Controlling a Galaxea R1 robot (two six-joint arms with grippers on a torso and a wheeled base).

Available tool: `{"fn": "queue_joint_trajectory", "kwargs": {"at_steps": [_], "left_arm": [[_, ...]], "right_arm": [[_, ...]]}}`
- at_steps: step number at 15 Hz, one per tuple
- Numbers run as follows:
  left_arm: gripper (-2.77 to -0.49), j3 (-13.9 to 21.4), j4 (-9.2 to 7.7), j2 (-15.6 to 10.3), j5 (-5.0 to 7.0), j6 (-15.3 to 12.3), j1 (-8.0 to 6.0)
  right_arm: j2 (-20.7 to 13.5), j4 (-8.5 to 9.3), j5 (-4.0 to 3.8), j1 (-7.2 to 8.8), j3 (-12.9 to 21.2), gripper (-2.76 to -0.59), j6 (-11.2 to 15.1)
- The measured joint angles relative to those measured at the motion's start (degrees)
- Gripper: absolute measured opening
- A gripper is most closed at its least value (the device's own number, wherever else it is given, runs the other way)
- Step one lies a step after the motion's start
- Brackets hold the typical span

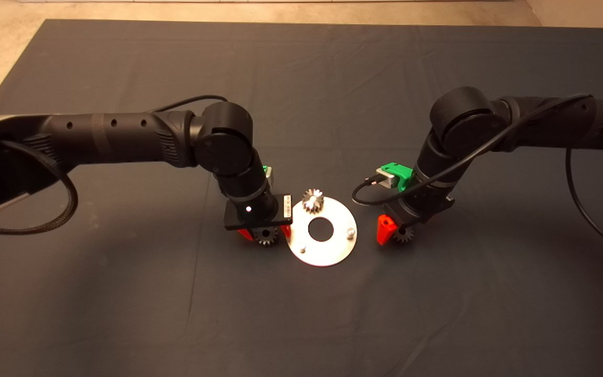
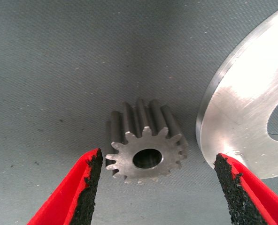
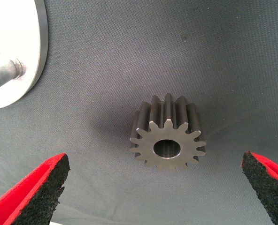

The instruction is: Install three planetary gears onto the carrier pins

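1. Assessing progress: one planetary gear (image 1: 312, 200) is seated on a carrier pin at the far side of the silver disc (image 1: 333, 251). Two pins remain bare, one (image 1: 351, 230) on the right side and one (image 1: 304, 250) on the near-left side.
2. Two gears remain to be installed. One gear (image 2: 145, 143) lies on the dark mat (image 1: 301, 324) just left of the disc; the other gear (image 3: 168, 135) lies on the mat to the right of the disc.
3. Left gripper (image 2: 158, 190) hangs over its gear, fingers partly open to either side, holding nothing.
4. Right gripper (image 3: 155, 190) hangs over its gear likewise, fingers released and well apart from the teeth.
5. Materials: the gears are dull grey metal, short cylinders with straight teeth and a smooth round bore. The disc is flat, bright metal with a large centre hole. The mat is finely woven fabric. The finger pads (image 2: 89, 187) are black and coarse-grained on red plastic.
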Motion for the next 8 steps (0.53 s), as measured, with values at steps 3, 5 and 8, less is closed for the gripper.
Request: {"fn": "queue_joint_trajectory", "kwargs": {"at_steps": [3,5,8], "left_arm": [[-1.61,0.0,0.05,0.0,0.15,0.0,0.0],[-1.75,0.0,0.22,0.0,0.23,0.0,0.0],[-1.75,0.0,1.06,0.5,1.99,0.0,0.0]], "right_arm": [[0.0,0.0,0.01,0.0,0.0,-0.62,0.0],[0.0,0.0,0.0,0.0,0.0,-0.62,0.0],[-0.1,0.0,0.02,0.0,0.0,-0.62,0.0]]}}
